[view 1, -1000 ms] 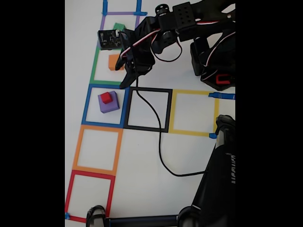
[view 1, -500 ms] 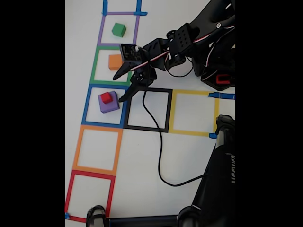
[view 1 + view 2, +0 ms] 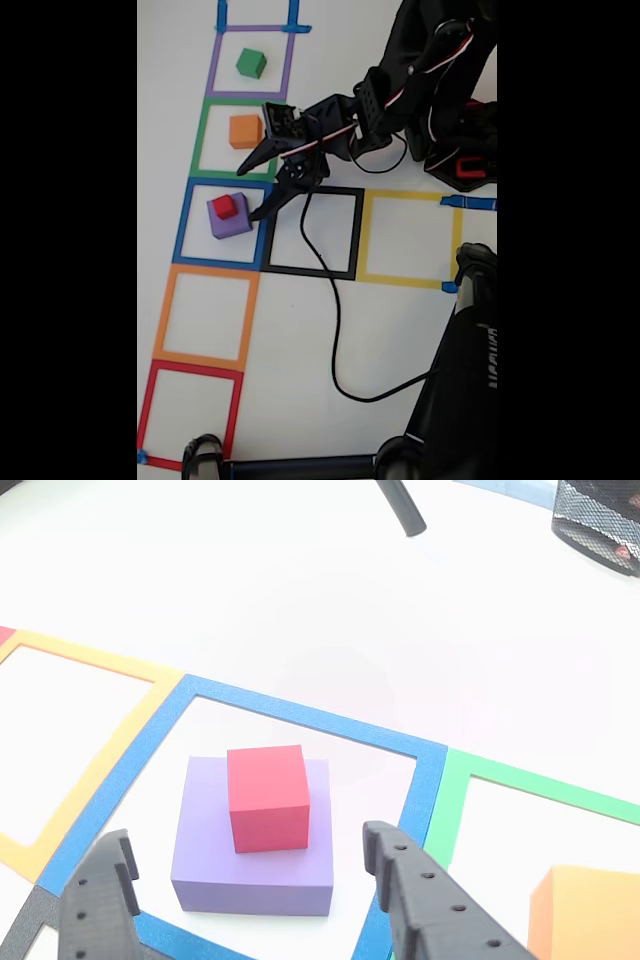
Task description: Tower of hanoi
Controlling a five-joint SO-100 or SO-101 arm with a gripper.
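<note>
Reaching from the 2 o'clock corner of the fixed view, my arm [image 3: 400, 90] slants down toward 8 o'clock, and the claw [image 3: 252, 190] hangs just beside the blue tape square [image 3: 183, 225], on its 3 o'clock side. I see it spread wide and holding nothing: one fingertip sits near the green square's [image 3: 201, 140] lower edge, the other over the border between the blue square and the black square [image 3: 355, 235].

From the other view, both black fingers [image 3: 420, 890] rise from the bottom edge, flanking the stack without touching it. That stack is the red cube [image 3: 267, 795] resting on top of the purple cube [image 3: 250, 865], inside the blue square. The orange cube [image 3: 244, 131] sits in the green square, at 12 o'clock from the stack in the fixed view, and the green cube [image 3: 251, 63] sits in the purple-taped square [image 3: 214, 60] beyond it.

Open room: the orange-taped square [image 3: 162, 315] and red-taped square [image 3: 147, 410] toward 6 o'clock are bare white surface [image 3: 300, 400], as are the black and yellow [image 3: 365, 235] squares. A black cable [image 3: 335, 310] trails across the black square.
</note>
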